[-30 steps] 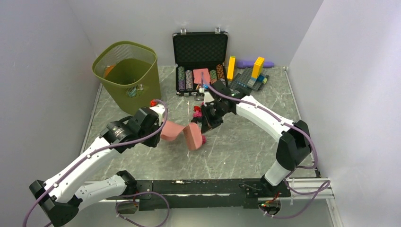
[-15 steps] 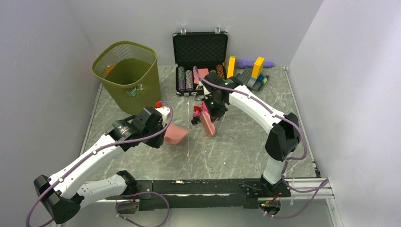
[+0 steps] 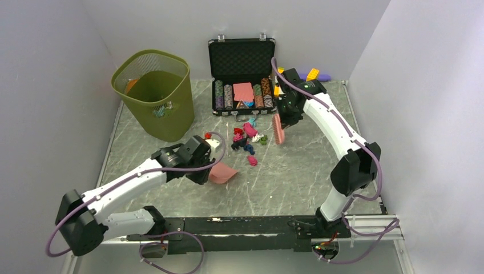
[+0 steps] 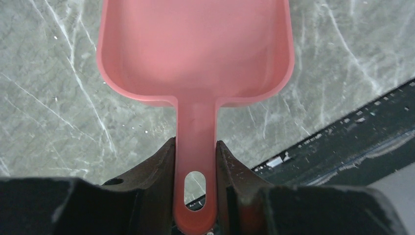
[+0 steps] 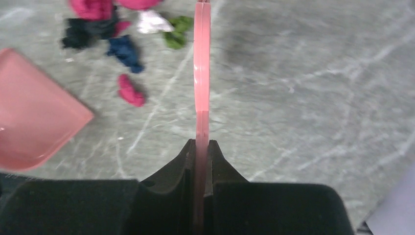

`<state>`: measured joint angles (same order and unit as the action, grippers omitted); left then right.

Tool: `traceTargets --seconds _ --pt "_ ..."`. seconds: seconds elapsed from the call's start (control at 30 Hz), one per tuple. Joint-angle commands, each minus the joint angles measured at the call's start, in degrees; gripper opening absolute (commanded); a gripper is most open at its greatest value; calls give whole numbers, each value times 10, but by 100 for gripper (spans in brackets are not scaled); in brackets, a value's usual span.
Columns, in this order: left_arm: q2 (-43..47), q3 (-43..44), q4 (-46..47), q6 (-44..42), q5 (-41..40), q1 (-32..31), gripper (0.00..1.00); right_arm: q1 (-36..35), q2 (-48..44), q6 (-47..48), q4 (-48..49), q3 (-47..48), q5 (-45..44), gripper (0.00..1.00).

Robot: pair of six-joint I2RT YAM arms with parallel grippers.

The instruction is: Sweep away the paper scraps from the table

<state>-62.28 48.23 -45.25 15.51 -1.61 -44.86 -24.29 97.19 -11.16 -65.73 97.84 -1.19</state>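
Several paper scraps (image 3: pixel 245 137) in magenta, red, dark blue, green and white lie clustered on the grey-green table (image 3: pixel 297 171); they also show in the right wrist view (image 5: pixel 125 49). One magenta wad (image 3: pixel 252 161) lies apart, nearer the front. My left gripper (image 4: pixel 195 161) is shut on the handle of a pink dustpan (image 4: pixel 195 54), whose pan (image 3: pixel 221 173) rests low, left of that wad. My right gripper (image 5: pixel 201 152) is shut on a pink brush (image 3: pixel 278 129), seen edge-on (image 5: pixel 201 63), held right of the scraps.
An olive mesh wastebasket (image 3: pixel 155 91) stands at the back left. An open black case (image 3: pixel 242 68) with poker chips sits at the back centre, with yellow and blue toy bricks (image 3: pixel 311 75) to its right. A red part sits on the left wrist. A black rail (image 3: pixel 240 225) runs along the front.
My right arm has swung the brush back and to the right, away from the scraps, leaving them spread out. My left arm has moved the dustpan forward and to the right.
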Motion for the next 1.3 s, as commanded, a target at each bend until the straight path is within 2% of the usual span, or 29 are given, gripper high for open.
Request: traceTargets --seconds 0.0,0.2,0.37,0.53,0.77,0.93,1.07,1.27 --pt "-56 47 14 -27 -51 -3 0 5 52 -17 -66 58 -134 0" --pt "-118 82 6 -58 -68 -2 0 2 186 10 -110 192 -164 0" --pt "-166 114 2 -70 -66 -2 0 -23 266 57 -106 271 -117 0" --pt "-201 148 13 -84 -51 -2 0 -60 318 105 -77 304 -73 0" --pt "-258 187 4 -97 -73 -2 0 -135 327 215 -48 287 -27 0" --pt "-271 179 20 -94 -73 -1 0 -145 302 224 -42 265 75 0" --pt "-271 159 57 -75 -65 3 0 -145 249 230 -21 226 139 0" --pt "-262 125 114 -52 -74 3 0 -145 214 226 -31 206 150 0"
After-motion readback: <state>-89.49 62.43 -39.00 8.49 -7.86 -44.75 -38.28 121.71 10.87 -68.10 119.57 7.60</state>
